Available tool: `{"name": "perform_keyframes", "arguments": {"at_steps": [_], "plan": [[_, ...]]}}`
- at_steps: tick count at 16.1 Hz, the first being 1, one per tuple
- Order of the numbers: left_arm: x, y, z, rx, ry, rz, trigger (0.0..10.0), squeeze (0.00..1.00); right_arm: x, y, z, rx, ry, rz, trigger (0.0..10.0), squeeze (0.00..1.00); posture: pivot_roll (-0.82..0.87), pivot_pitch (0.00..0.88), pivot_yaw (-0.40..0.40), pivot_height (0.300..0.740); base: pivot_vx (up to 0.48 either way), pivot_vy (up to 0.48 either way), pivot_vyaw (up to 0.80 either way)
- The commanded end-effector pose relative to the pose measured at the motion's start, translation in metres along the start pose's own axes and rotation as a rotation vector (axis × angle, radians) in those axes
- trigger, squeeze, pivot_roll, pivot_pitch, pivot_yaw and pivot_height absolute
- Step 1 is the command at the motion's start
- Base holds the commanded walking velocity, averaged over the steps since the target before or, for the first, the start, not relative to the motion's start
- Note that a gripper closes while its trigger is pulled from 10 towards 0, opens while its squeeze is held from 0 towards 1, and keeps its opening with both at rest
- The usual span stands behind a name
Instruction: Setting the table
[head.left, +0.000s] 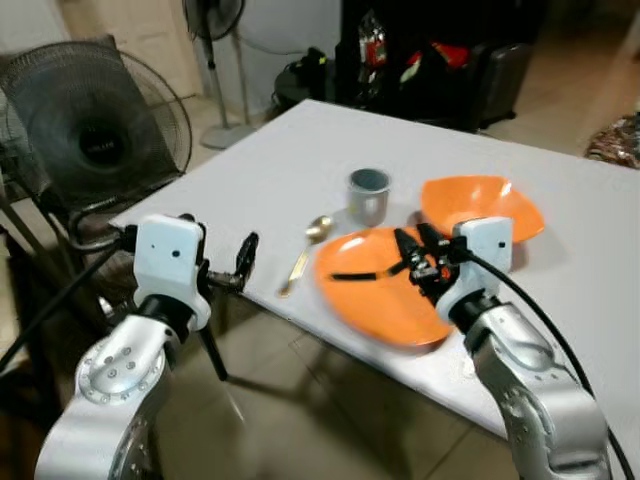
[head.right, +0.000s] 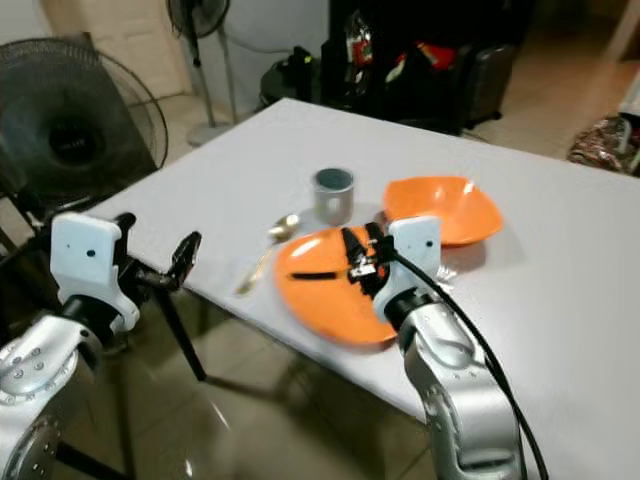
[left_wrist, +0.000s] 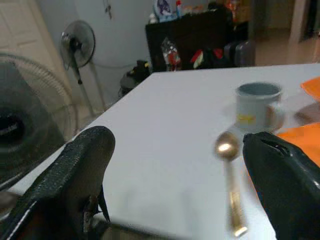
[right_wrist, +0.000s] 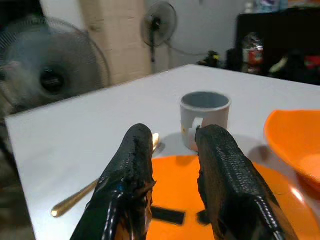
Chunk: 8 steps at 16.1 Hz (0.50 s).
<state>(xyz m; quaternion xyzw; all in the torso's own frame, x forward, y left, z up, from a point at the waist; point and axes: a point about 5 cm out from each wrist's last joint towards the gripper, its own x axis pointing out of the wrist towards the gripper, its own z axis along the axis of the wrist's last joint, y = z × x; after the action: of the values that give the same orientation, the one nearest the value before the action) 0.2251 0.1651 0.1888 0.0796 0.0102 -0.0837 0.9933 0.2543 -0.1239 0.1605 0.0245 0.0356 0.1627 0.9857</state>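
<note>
An orange plate (head.left: 375, 305) lies near the front edge of the white table (head.left: 290, 150). A black utensil (head.left: 355, 274) rests across the plate. My right gripper (head.left: 413, 240) hovers well above the plate with its fingers a little apart; the utensil (right_wrist: 167, 215) lies beneath them. A gold spoon (head.left: 305, 250) lies left of the plate, and a grey cup (head.left: 368, 195) stands behind it. An orange bowl (head.left: 485, 205) sits at the right of the cup. My left gripper (head.left: 238, 268) is open, just off the table's near-left edge, pointing toward the spoon (left_wrist: 229, 175).
A large floor fan (head.left: 95, 130) stands at the left beside the table corner, and a pedestal fan (head.left: 215, 20) behind it. A dark cabinet with clutter (head.left: 430, 50) is beyond the table. Tiled floor (head.left: 300, 400) lies below the near table edge.
</note>
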Motion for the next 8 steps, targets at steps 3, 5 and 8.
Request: {"name": "perform_keyframes", "arguments": {"at_steps": [3,5,8], "plan": [[0.0009,0.0037,0.0014,0.009,0.007,0.008,10.0,0.00,0.0025,0.0026,0.0017,0.024,-0.009,0.029,10.0,0.00,-0.03,0.000,0.045,0.740,0.000,0.480,0.00],[0.0015,0.0039,0.0017,0.009,0.008,0.008,10.0,0.00,0.0035,0.0034,0.0030,0.031,-0.017,0.038,10.0,0.00,-0.03,0.000,0.045,0.740,0.000,0.480,0.00],[0.0019,0.0021,0.0015,0.005,0.009,0.006,10.0,0.00,0.0052,0.0108,0.0044,-0.003,-0.017,0.111,10.0,0.00,-0.03,0.000,0.032,0.740,0.000,0.480,0.00]]}}
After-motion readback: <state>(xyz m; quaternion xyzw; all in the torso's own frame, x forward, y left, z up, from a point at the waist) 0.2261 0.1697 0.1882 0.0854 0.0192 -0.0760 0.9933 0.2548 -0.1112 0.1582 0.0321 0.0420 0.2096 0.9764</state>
